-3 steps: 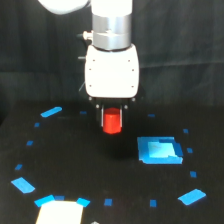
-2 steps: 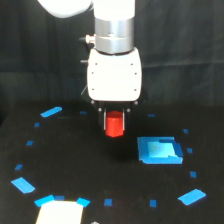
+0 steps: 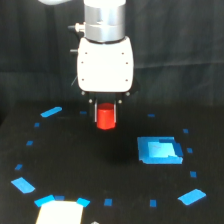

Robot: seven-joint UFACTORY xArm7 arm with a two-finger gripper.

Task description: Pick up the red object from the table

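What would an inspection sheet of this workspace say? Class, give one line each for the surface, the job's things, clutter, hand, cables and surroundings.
Surface: black table, flat, dotted with small blue tape marks.
Job's things: red object between the fingers, apparently lifted off the table.
Clutter: light-blue square patch at the exterior view's right; white item at the bottom edge.
Hand: hand shut on the red object, pointing down.
Cables: a short dark cable at the left of the wrist.
Surroundings: dark curtain behind.

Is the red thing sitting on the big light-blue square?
No. The red cylinder hangs between the gripper fingers, up and toward the exterior view's left of the light-blue square patch.
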